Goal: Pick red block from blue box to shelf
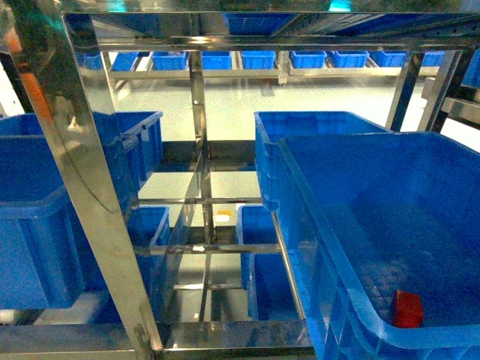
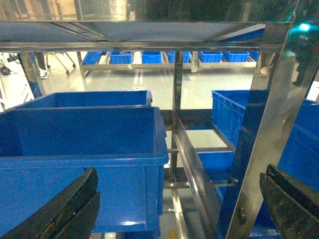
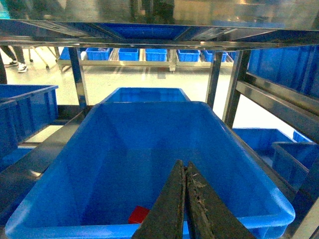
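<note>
Steel shelf [image 1: 97,225] fills all three views, uprights and cross rails close on every side. Biggest risk: an arm or wrist clipping an upright or the tier overhead while reaching in, because there is little room.

Blue box [image 3: 149,149] sits on the right bay of the shelf, deep, with sloping walls. Other blue crates [image 2: 84,144] sit in the left bay and behind; going for the wrong one would waste the reach.

Right claw [image 3: 185,199] hangs over the near rim of the blue box, fingers pressed together, nothing between them. It has to spread before descending, or it will just poke the block and push it away. Left claw [image 2: 174,209] is spread wide and empty, near a shelf upright; swinging it could knock the steel.

Red block [image 1: 407,309] lies on the box floor near the front wall, just left of the right claw in the right wrist view and partly hidden by the rim. It looks small and glossy, so it could slip out of a shallow pinch, and the near wall may block one finger.
</note>
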Motion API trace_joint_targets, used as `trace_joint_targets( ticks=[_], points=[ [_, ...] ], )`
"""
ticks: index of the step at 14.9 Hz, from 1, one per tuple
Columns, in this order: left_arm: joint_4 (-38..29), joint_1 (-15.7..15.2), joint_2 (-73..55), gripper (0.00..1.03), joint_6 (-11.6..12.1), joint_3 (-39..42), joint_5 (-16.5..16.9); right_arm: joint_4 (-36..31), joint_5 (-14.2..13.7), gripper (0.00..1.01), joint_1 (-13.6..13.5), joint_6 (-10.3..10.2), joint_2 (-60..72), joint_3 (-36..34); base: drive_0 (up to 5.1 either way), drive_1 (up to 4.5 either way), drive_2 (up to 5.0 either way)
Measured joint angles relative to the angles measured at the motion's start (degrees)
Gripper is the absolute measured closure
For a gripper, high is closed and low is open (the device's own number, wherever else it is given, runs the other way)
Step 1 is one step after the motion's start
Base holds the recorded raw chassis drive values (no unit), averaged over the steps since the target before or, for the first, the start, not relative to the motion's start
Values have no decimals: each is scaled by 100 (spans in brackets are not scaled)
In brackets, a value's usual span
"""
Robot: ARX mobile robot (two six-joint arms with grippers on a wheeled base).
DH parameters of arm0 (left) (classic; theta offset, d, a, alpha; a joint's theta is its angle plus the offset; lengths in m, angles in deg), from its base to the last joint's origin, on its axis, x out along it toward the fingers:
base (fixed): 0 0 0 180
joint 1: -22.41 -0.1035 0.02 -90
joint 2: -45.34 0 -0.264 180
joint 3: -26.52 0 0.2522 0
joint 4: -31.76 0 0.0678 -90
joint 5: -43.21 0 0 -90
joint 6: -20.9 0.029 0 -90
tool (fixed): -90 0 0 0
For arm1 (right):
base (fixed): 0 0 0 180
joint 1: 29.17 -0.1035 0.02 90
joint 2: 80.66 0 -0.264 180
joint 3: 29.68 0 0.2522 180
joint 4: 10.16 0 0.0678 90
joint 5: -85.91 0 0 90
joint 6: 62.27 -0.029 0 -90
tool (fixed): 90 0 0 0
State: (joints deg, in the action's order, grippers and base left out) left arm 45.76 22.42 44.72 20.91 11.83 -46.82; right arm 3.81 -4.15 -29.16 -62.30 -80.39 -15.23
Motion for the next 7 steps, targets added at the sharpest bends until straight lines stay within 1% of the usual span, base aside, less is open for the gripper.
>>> trace_joint_targets(
  ticks=[1, 2, 7],
  points=[
    [0, 0, 0, 5, 0, 0, 0, 2, 0, 100, 0, 0, 0, 0, 0, 0, 0],
    [0, 0, 0, 5, 0, 0, 0, 2, 0, 93, 0, 2, 0, 0, 0, 0, 0],
    [0, 0, 0, 5, 0, 0, 0, 2, 0, 29, 0, 2, 0, 0, 0, 0, 0]
  ],
)
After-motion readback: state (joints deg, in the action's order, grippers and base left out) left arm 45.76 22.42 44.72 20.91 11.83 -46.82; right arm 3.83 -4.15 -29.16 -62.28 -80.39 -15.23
